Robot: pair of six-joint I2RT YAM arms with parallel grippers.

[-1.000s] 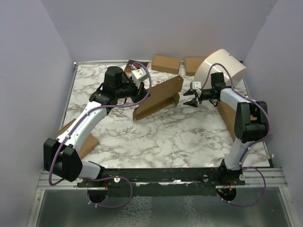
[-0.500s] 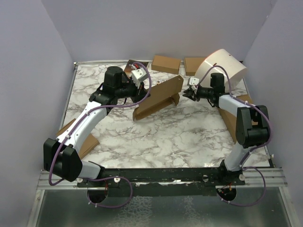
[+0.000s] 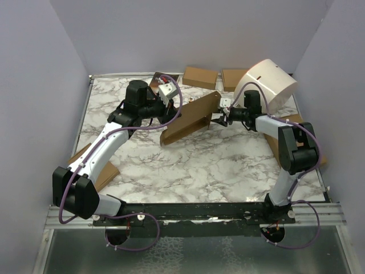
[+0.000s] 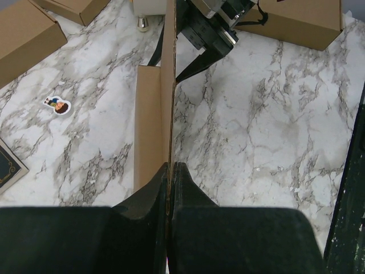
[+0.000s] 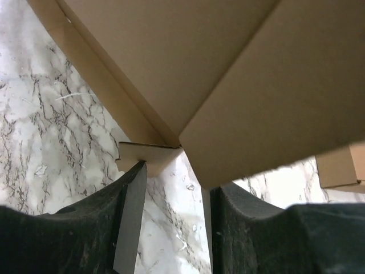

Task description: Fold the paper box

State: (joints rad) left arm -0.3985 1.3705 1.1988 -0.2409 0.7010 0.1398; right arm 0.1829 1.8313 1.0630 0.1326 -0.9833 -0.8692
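The paper box (image 3: 191,117) is a brown cardboard sheet standing on edge in the middle of the table, one long panel upright and a narrower flap folded beside it. My left gripper (image 4: 170,168) is shut on the near end of the upright panel (image 4: 167,85). At the box's right end, my right gripper (image 3: 218,118) is open. In the right wrist view its jaws stand apart (image 5: 174,177) just below the box's corner (image 5: 228,85). A small tab (image 5: 142,154) touches the left fingertip (image 5: 134,182), and a large flap overlaps the right one. Nothing is clamped between them.
Two small brown boxes (image 3: 199,77) (image 3: 232,77) lie at the back edge beside a white curved shell (image 3: 268,83). A brown box (image 3: 279,140) sits under the right arm. Flat cardboard (image 3: 100,171) lies front left. A small sticker (image 4: 57,105) is on the marble.
My right arm has moved slightly left, closer to the box's right end, its fingers now at the corner flaps. The left arm and its grip have not moved.
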